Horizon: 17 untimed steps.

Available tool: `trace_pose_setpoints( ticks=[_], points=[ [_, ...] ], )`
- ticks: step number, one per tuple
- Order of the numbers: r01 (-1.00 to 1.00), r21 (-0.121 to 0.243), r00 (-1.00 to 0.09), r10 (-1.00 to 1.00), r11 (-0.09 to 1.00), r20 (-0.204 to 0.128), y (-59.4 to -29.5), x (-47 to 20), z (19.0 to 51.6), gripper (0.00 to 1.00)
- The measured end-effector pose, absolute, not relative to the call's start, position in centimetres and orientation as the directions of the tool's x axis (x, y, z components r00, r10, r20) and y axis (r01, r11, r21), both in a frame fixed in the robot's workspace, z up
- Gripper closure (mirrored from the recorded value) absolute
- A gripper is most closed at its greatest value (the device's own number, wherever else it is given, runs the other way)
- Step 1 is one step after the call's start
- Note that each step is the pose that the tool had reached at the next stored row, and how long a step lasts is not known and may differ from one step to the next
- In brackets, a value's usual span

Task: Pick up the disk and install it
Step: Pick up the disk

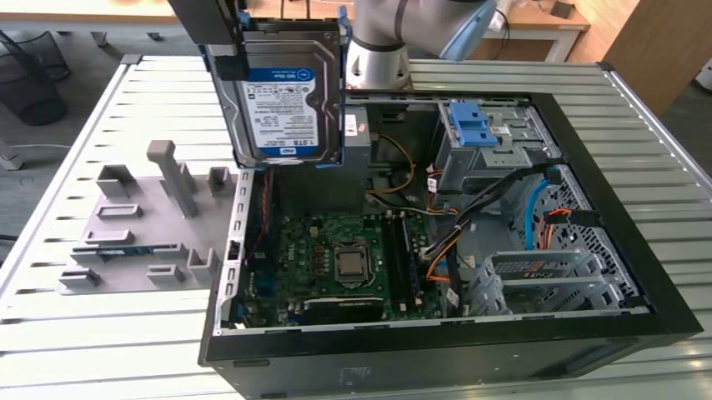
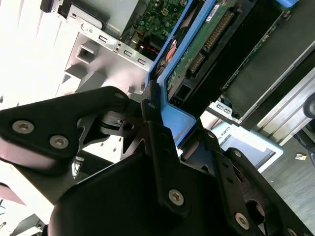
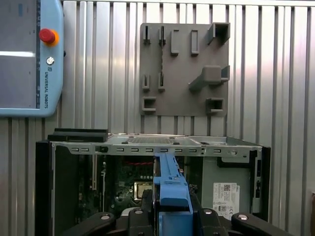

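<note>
Disk [image 1: 283,92] up in the air, standing on edge above the open computer case [image 1: 623,325], over the case's far corner on the exterior view's left. Gripper [image 3: 172,216] is clamped on it. In both wrist views the black fingers [image 2: 156,142] press the blue carrier frame from either side, the jaws narrow around that frame.

Its label faces the exterior camera: a blue band on top, then a white field with rows of dark print and a barcode. The second wrist view catches the other face, the green circuit board [image 2: 202,49].

Below it, the motherboard [image 1: 339,258] lies exposed on the case floor, and a light-blue latch [image 1: 473,125] sits on the drive cage at the case's far edge. A white printed sticker [image 3: 224,194] shows on the grey box inside the case.

The grey fixture plate [image 1: 145,217] lies on the slatted table [image 1: 100,333] beside the case, toward the table's edge at the exterior view's left. The teach pendant [image 3: 29,59], with its red button, rests on the table too.
</note>
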<state>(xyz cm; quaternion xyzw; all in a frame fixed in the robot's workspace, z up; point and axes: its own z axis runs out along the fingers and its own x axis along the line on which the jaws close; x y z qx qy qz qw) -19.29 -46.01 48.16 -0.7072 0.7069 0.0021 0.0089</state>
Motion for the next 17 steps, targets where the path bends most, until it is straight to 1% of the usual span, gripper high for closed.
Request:
trace_pose_setpoints(
  ticks=[17],
  points=[
    [-1.0, -0.01, 0.0, -1.0, 0.0, -0.016, -46.0, -17.5, 48.2, 0.64]
  ],
)
